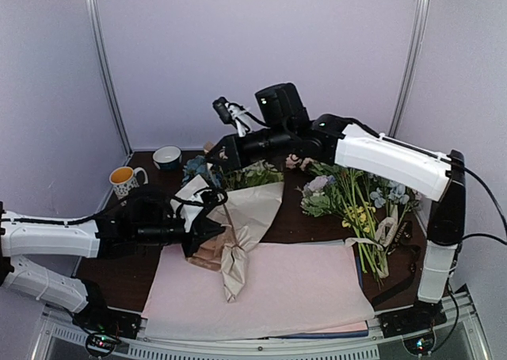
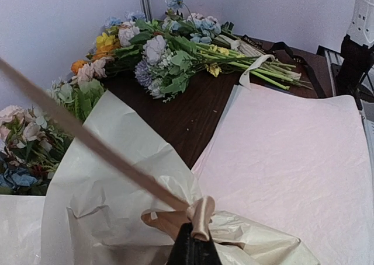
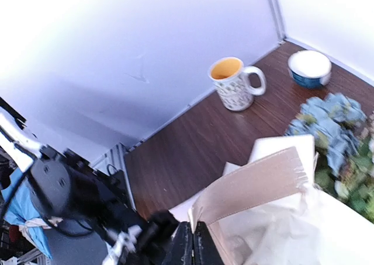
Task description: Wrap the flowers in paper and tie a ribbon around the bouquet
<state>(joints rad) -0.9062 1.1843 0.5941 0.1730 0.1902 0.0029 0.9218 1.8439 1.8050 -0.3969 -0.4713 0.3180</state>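
Note:
The bouquet [image 1: 238, 233] lies mid-table, a cone of beige paper [image 2: 105, 177] pinched at its waist. The flowers [image 1: 198, 170] stick out at its far end, blue and pale heads with leaves [image 3: 333, 131]. The tan ribbon [image 2: 87, 139] runs taut from a knot on the waist up to my right gripper [image 1: 215, 155]. In the right wrist view the right gripper [image 3: 193, 244] is shut on the ribbon's flat end [image 3: 251, 186]. My left gripper [image 2: 193, 241] is shut on a small ribbon loop [image 2: 201, 215] at the knot, and it sits just left of the waist [image 1: 202, 237].
Pale pink sheets [image 1: 301, 289] cover the near table under the bouquet's tail. A loose bunch of flowers with yellow and orange blooms [image 1: 356, 201] lies at the right, with a dark strap [image 1: 400, 277] beside it. A patterned mug [image 1: 123, 179] and a small bowl [image 1: 167, 157] stand at back left.

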